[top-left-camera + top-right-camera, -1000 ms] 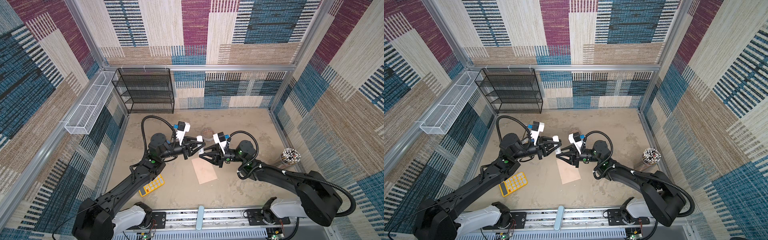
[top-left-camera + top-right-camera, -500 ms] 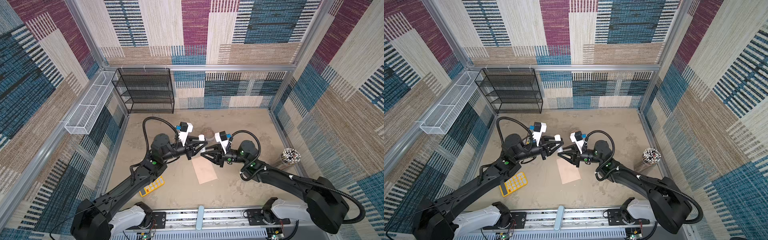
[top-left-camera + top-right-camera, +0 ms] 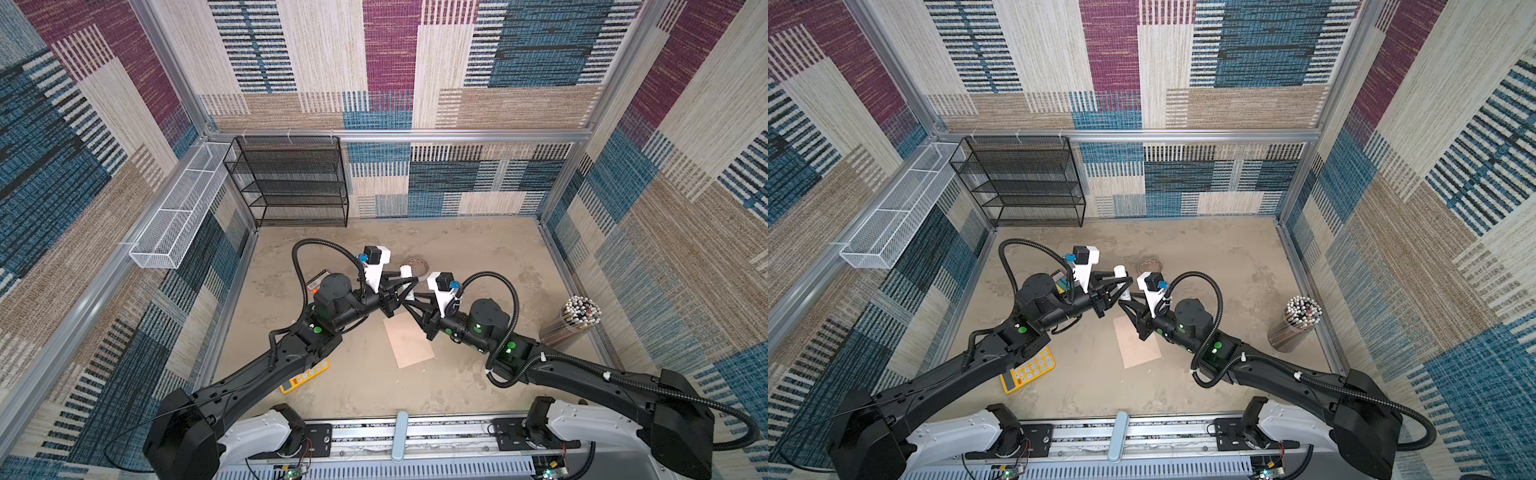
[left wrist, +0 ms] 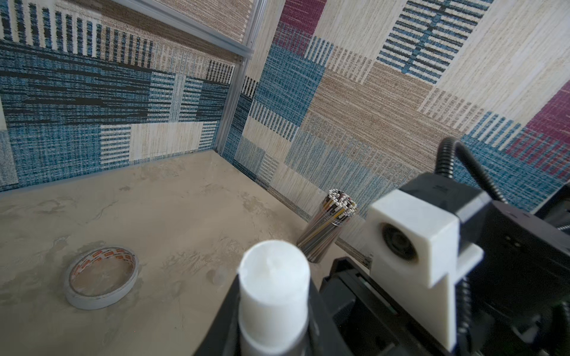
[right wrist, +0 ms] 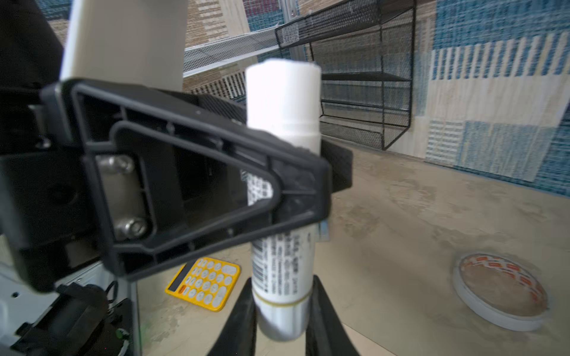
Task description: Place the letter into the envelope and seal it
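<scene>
Envelope (image 3: 409,341) flat on the sandy worktop (image 3: 478,257), near the middle, a little turned against the front rail. Shown alike in both top views. One far corner hidden under the right wrist; impossible to tell if anything touches the paper there.

Above that far corner, held in the air between both arms, a white glue stick (image 5: 282,265), roughly upright, cap on top. Grasped twice: left fingers (image 5: 191,185) clenched around the upper part, just under the cap; right fingers (image 5: 242,320) clenched on the lower end, one on each side of the tube. From the left wrist view, only the round top of the stick visible, between two black fingers.

Behind the stick, a tape roll (image 5: 499,322) lying flat on the worktop, well apart from the envelope. Yellow calculator (image 5: 203,283) near the left arm. Clear cup of pencils (image 4: 327,234) close to the right wall. Black mesh shelf (image 3: 291,183) against the back wall.
</scene>
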